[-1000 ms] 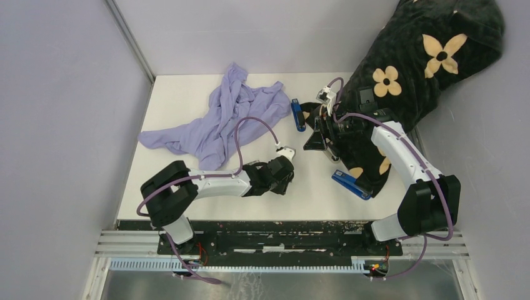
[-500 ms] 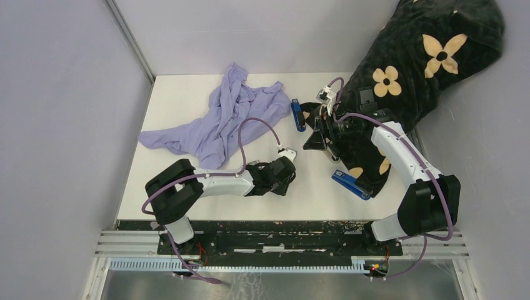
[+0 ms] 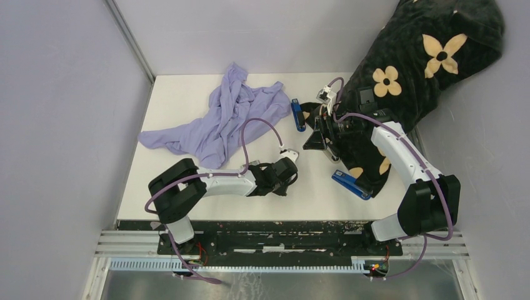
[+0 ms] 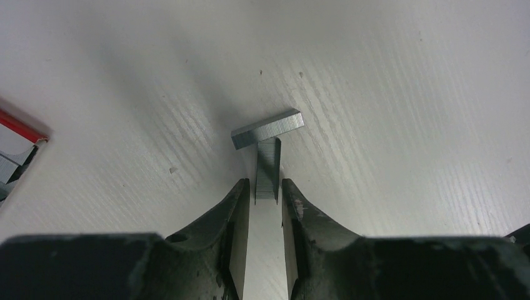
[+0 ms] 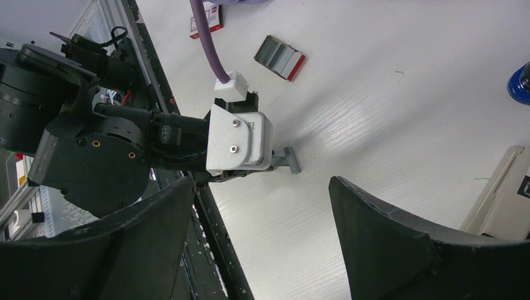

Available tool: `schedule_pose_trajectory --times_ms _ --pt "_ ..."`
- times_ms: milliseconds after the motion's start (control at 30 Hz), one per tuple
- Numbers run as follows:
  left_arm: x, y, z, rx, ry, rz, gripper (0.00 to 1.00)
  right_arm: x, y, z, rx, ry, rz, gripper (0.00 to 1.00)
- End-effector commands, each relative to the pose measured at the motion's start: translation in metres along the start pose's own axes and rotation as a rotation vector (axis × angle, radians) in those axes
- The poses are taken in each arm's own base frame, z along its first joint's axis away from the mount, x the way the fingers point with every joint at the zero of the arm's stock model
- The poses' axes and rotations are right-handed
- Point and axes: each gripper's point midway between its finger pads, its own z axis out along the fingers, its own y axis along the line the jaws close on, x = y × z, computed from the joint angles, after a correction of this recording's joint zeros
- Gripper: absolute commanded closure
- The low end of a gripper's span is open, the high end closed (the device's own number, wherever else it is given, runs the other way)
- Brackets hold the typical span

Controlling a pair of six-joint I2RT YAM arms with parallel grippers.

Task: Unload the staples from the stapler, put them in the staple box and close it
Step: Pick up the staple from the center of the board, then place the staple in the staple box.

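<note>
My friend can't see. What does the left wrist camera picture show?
The left gripper has a finger either side of a short silver staple strip on the white table. A second strip lies across its far end, making a T.

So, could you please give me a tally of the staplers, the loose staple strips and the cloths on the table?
staplers: 3, two blue and one white
staple strips: 2
cloths: 2, the lavender cloth and the black floral cloth
Total: 7
</note>
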Motion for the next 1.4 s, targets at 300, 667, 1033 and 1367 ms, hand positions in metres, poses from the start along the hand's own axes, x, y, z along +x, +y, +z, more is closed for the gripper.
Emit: schedule_pose_trajectory --times_ms 300,667,1033,1367 --pt "-0.01 -0.008 -0.011 0.024 -0.029 0.025 0.88 -0.008 0.007 -0.001 -0.035 -0.039 -0.017 0.14" --pt "-0.051 -0.034 -0.067 0.341 -0.278 -0.136 0.89 -0.016 0.027 -0.001 -0.138 -0.102 -0.004 0.15" --pt "-0.128 -0.029 -0.183 0.849 -0.666 -0.317 0.9 -0.054 0.075 -0.015 -0.335 -0.195 0.057 0.16" --pt "-0.177 -0.016 -0.261 1.062 -0.872 -0.326 0.89 -0.126 0.124 -0.038 -0.487 -0.299 0.103 0.16"
